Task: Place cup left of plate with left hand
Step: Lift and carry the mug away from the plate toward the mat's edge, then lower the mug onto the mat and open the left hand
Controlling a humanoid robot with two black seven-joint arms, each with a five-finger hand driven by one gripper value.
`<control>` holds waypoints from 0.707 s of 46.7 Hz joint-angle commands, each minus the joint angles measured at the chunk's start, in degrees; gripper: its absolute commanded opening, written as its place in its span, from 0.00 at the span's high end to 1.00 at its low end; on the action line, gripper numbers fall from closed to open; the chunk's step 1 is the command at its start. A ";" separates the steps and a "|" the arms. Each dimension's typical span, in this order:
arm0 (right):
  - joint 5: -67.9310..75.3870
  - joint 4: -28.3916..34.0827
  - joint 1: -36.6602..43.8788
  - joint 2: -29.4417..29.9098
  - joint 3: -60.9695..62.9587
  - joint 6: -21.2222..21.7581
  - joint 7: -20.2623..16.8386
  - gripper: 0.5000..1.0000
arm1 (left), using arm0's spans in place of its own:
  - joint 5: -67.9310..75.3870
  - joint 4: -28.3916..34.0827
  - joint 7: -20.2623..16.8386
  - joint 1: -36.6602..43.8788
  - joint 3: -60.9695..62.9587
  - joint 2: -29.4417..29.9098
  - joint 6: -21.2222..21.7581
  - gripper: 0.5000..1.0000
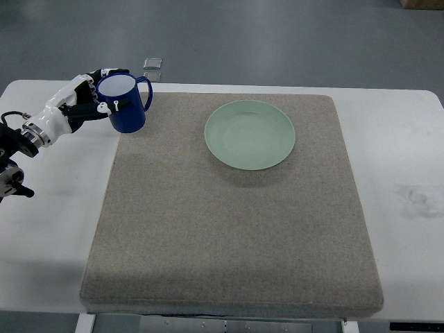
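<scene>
White tabletop [41,229] under us carries a grey felt mat [229,208] – nearly everything sits on that. From the left edge our left hand [87,97] reaches in, fingers wrapped round a dark blue mug [126,104], upright at the mat's far-left corner, handle turned towards the plate. Just beyond it, off the table, we see a small clear square object [152,66]. Further right lies the pale green plate [250,134] – well apart from the mug, only bare mat between them.
</scene>
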 commanded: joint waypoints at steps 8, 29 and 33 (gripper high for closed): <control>0.00 0.00 0.00 0.00 0.00 0.00 0.00 0.14 | 0.95 1.19 -1.85 0.18 2.06 -3.34 4.16 1.00; 0.00 0.00 0.00 0.00 0.00 0.00 0.00 0.14 | 1.03 3.56 -2.99 0.10 5.14 -4.92 7.51 1.00; 0.00 0.00 0.00 0.00 0.00 0.00 0.00 0.14 | 1.03 4.26 -3.69 0.10 5.14 -4.92 7.51 1.00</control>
